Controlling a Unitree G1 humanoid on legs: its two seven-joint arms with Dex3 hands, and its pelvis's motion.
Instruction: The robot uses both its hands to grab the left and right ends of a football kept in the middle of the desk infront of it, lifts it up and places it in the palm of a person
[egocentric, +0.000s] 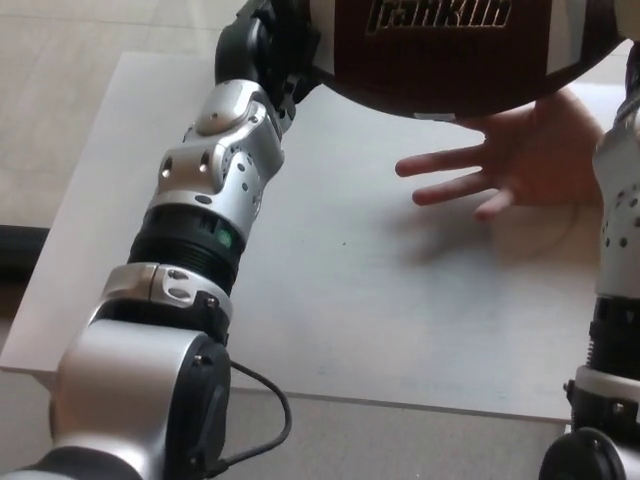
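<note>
Nearest to you, the left arm enters at the lower left corner: a rounded silver shoulder housing, a black cable looping beside it, then a black collar with a green mark and a silver forearm rising toward the top of the view. At the right edge, you see only a strip of the right arm, silver and black, running up the frame.

Both arms reach over the pale grey bench. Its near edge crosses the lower part of the view, with tiled floor showing beyond its left side.

Farther out, a person's hand lies palm up above the bench on the right side, fingers spread and pointing toward the left.

Directly above that palm you find the football, brown with white stripes and gold lettering, lifted clear of the bench and cut off by the top edge. The left robot hand is pressed against the ball's left end, black fingers wrapped on it. The right robot hand lies outside the view, so you cannot tell its state.
</note>
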